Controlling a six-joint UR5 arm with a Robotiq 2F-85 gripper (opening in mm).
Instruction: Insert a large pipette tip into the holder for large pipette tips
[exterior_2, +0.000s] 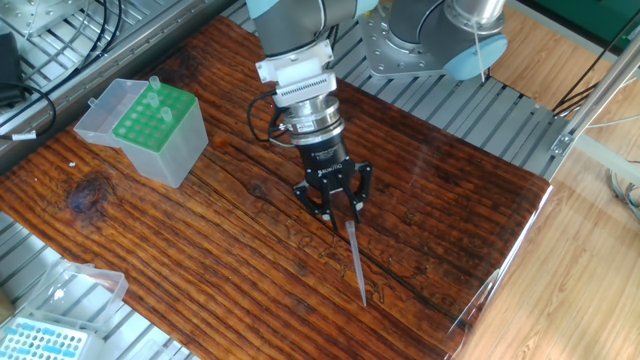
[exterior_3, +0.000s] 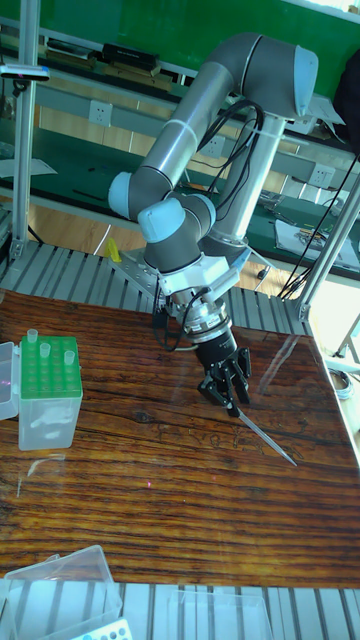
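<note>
The tool (exterior_2: 337, 212) hangs low over the middle of the wooden worktop (exterior_2: 200, 250), its two black fingers (exterior_3: 213, 390) spread apart with nothing between them; it is open, tilted well over, with its tips just above the wood. A small white marking sits on the black tool body, too small to read. Directly under and in front of the fingertips lies the large pipette tip (exterior_2: 357, 262), flat on the worktop, its wide end nearest the tool and its fine point aimed away toward the near edge of the board; whether a fingertip touches the wide end cannot be told. In the tall fixed view the same tip (exterior_3: 266, 435) runs out to the lower right of the tool, slanting across the grain. Well apart, toward the far left corner of the worktop, stands the holder for large pipette tips (exterior_2: 155, 125), its green hole plate up and its clear lid (exterior_2: 100, 113) hinged open to the side, with a few pale tips (exterior_3: 47, 349) already standing in holes. At the near left edge sits a flatter box with a light blue grid top (exterior_2: 40, 340). No readable writing shows on either box.
</note>
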